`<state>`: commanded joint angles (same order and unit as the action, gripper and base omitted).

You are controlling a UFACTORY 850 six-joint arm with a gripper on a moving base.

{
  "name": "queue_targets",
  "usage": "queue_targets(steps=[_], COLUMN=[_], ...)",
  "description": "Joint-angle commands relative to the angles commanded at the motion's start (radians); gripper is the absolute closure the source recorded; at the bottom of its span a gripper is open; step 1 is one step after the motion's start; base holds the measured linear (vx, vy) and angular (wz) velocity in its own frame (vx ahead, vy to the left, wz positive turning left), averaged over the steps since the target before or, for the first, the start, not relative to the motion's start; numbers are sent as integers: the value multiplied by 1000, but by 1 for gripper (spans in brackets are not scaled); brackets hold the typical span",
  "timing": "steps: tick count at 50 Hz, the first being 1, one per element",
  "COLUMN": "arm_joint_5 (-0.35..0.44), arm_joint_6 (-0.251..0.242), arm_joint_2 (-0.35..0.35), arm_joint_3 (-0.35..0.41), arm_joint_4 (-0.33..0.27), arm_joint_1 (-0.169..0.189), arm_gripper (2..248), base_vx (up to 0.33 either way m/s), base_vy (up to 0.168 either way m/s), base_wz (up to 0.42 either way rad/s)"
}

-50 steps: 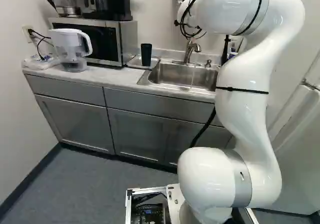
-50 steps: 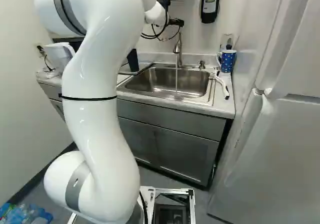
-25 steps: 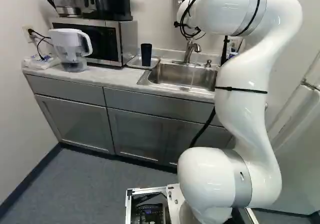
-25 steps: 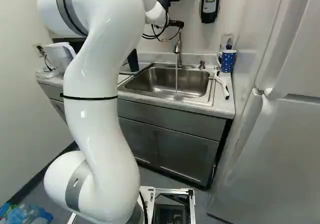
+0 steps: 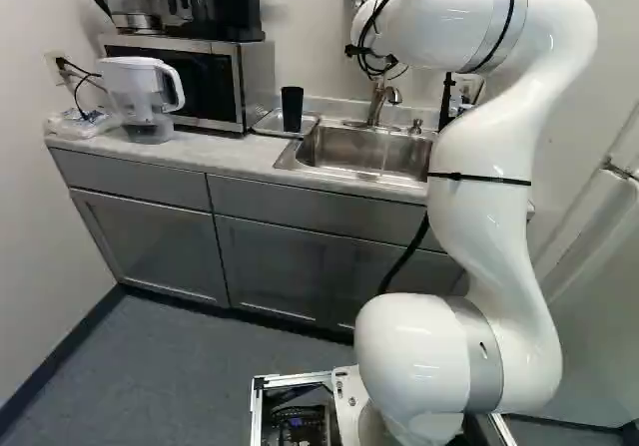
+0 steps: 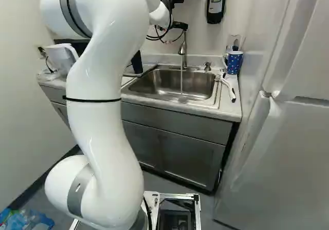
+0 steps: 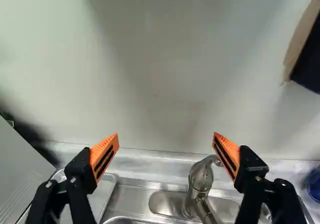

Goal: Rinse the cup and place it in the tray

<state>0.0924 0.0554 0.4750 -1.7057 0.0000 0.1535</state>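
Observation:
In the right base view part of my gripper (image 6: 179,24) shows dark above the faucet (image 6: 182,49); the arm hides much of it. The wrist view has the gripper (image 7: 166,138) wide open, nothing between its orange pads (image 7: 105,156), facing the wall, with the faucet (image 7: 201,176) below and between the fingers. A dark cup (image 5: 292,109) stands on the clear tray (image 5: 267,124) left of the sink (image 5: 364,149). Behind the sink's right corner is a blue dotted mug (image 6: 234,62). A thin stream of water (image 6: 181,81) falls into the sink.
Left of the tray stand a microwave (image 5: 190,82), carrying a coffee maker, and a water pitcher (image 5: 140,97). A white-handled brush (image 6: 229,88) lies right of the sink. A soap dispenser (image 6: 216,1) hangs on the wall; a refrigerator (image 6: 282,153) stands at the right.
My upper arm has shifted slightly left in the left base view and slightly right in the right base view. The base, cup and tray have stayed put.

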Motion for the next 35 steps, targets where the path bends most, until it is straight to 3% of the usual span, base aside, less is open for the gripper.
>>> queue_targets(steps=[35], arm_joint_5=[-27], arm_joint_6=[0], arm_joint_2=[0], arm_joint_3=[0], arm_joint_4=[0], arm_joint_1=[0], arm_gripper=[3], base_vx=[0], base_vy=[0], base_wz=[0])
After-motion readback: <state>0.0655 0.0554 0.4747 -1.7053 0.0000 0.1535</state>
